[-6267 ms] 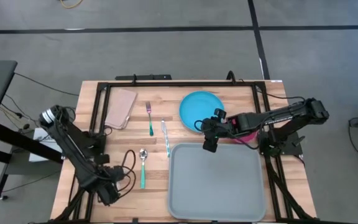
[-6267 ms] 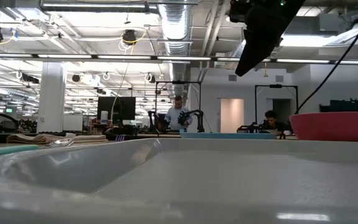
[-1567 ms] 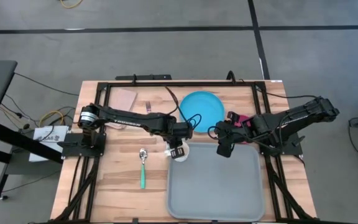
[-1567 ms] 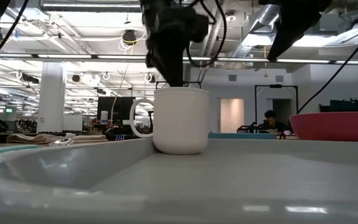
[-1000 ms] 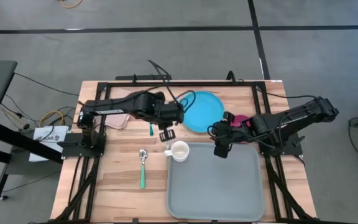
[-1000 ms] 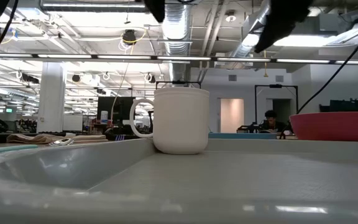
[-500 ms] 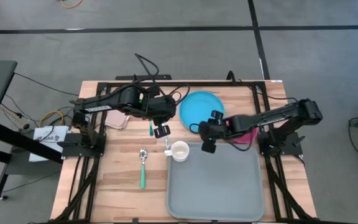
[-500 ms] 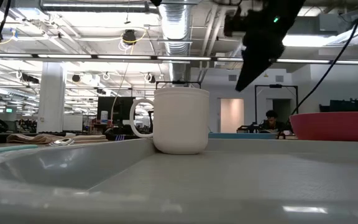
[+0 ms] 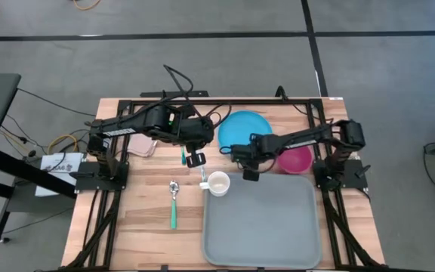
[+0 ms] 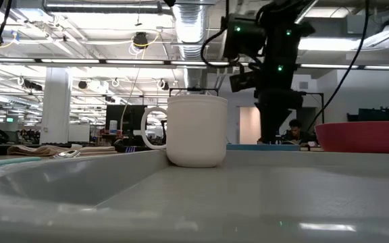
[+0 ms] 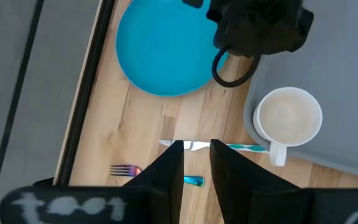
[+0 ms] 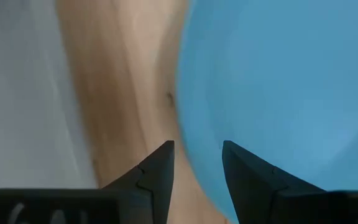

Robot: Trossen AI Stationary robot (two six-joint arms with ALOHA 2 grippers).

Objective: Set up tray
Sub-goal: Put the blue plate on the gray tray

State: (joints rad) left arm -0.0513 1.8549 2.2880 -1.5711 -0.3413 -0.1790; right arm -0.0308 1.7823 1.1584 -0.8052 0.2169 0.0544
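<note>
The light-grey tray (image 9: 266, 223) lies at the table's near right. A white mug (image 9: 218, 183) stands upright in its far left corner, handle toward the table's left. A round blue plate (image 9: 245, 130) lies flat on the wood beyond the tray. My right gripper (image 9: 249, 173) is open and points down at the plate's near rim, one finger over the wood and one over the plate (image 12: 278, 81). My left gripper (image 9: 195, 159) hovers left of the mug (image 11: 289, 118), open by a narrow gap, with nothing between its fingers. My right gripper straddles the plate's near rim (image 12: 182, 124) from above. Whether its fingers touch the plate I cannot tell.
A pink bowl (image 9: 296, 159) stands right of the plate. A knife (image 11: 229, 147) lies beside the mug, a fork (image 9: 182, 145) and a spoon (image 9: 174, 202) farther left, and a tan napkin (image 9: 145, 140) at the far left. Black frame rails (image 9: 202, 103) border the table.
My right gripper has come down from above the tray's far edge toward the table's left and the plate's near rim, tipping to point more steeply down. My left gripper has moved well up, to the right and farther across the table. The mug has come to stand in the tray.
</note>
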